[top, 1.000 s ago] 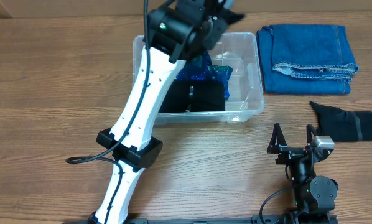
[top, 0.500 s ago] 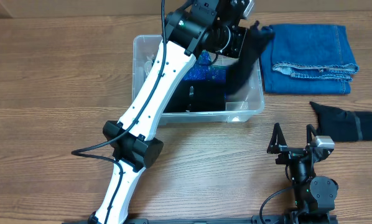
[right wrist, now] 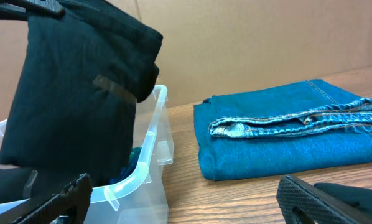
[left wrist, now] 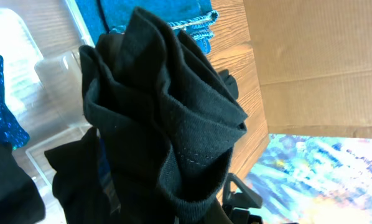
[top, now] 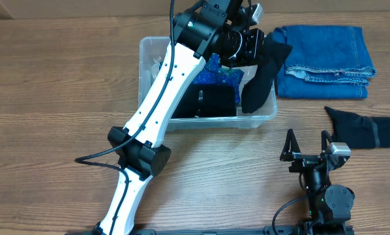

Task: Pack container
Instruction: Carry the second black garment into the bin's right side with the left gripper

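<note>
The clear container sits on the wooden desk at the far middle, its long side running left to right. The left arm reaches across it from the near side. The left gripper is above the container's far right corner and is clamped on a black garment. The garment hangs down bunched, its lower end hanging free over the right end of the tub. In the left wrist view the dark folds fill most of the frame and cover the fingers, with a corner of the container showing behind them. Inside the tub lie a piece of glittery blue fabric and, nearer the front wall, a folded black item. To the right of the container, close beside it but apart, a pair of folded jeans lies flat on the desk. Nearer the front, at the right edge, a second black garment lies on the wood. The right gripper rests low near the front of the desk, its fingers spread and holding nothing.
</note>
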Robot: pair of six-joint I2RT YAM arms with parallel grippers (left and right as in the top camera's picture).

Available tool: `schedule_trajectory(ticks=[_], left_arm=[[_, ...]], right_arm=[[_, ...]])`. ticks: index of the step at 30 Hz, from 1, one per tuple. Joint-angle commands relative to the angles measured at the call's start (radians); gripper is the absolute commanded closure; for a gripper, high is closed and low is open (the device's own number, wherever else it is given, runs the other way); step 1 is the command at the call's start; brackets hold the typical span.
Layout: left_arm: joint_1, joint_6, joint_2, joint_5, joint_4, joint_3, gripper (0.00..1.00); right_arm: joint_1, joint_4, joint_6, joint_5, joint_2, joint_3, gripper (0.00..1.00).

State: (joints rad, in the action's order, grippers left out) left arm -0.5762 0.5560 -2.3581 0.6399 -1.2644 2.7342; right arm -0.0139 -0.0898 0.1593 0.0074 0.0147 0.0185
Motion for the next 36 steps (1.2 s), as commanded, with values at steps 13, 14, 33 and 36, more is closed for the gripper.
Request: schedule_trajectory(ticks=[13, 14, 33, 36], left_arm=[[0.031, 0.343, 0.023, -0.002, 0.027, -0.057, 0.96], [0.033, 0.375, 0.023, -0.003, 0.029, -0.063, 0.96], [0.033, 0.735, 0.023, -0.054, 0.094, -0.063, 0.96], [0.034, 0.734, 0.023, -0.073, 0.094, -0.064, 0.96]], right_arm=[[-0.002, 0.006, -0.002, 0.006, -0.012, -0.011, 0.0], [-0.002, 0.006, -0.002, 0.006, -0.012, -0.011, 0.0], [-0.002, 0.006, -0.002, 0.006, -0.012, -0.011, 0.0], [-0.002, 0.006, -0.002, 0.006, -0.012, -0.011, 0.0]])
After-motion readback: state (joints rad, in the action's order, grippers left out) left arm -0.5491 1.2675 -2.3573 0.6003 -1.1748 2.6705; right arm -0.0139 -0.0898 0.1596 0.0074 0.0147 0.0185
